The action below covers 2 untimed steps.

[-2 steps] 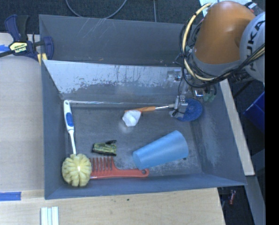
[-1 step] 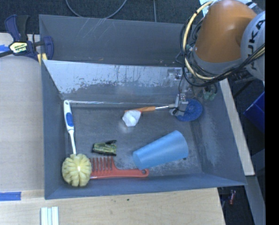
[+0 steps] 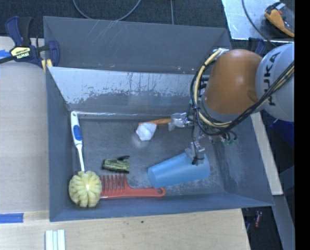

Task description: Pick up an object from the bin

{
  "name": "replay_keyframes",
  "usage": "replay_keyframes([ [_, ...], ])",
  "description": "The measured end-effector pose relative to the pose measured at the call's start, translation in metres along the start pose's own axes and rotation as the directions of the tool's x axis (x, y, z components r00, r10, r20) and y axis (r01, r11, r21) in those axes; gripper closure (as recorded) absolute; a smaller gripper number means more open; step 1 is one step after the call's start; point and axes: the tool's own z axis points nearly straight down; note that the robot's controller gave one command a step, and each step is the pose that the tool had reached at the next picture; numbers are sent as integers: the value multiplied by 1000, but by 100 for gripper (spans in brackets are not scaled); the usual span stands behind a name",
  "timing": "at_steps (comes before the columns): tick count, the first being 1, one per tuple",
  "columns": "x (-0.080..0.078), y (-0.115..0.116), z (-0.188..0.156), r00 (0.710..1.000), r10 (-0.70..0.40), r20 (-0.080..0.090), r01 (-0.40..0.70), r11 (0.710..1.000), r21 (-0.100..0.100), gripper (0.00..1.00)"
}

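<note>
Camera view: grey bin (image 3: 61, 139), blue cup (image 3: 170, 173) lying on its side, front right of the floor. Jaws spread open, nothing between them. Lower tip at the cup's right end, upper tip near a white wad (image 3: 145, 131).

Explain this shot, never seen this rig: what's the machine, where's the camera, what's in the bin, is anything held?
It is one robot arm with a two-finger gripper, reaching in from the right. One camera looks down on the grey metal bin from above, slightly sideways. In the bin: a white-and-blue toothbrush on the left, a yellow-green ridged ball in the near left corner, a red comb beside it, a small dark object, a white lump with an orange stick near the back, and a blue cup on its side. The gripper is over the cup's right end; whether it grips it, I cannot tell.
</note>
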Motion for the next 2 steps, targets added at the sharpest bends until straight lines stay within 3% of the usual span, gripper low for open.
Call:
replay_keyframes([
  [1, 33, 6, -34, 998, -59, 3, 59, 998, 3, 0],
  [2, 35, 21, 12, 992, -126, 1, 126, 992, 0, 0],
])
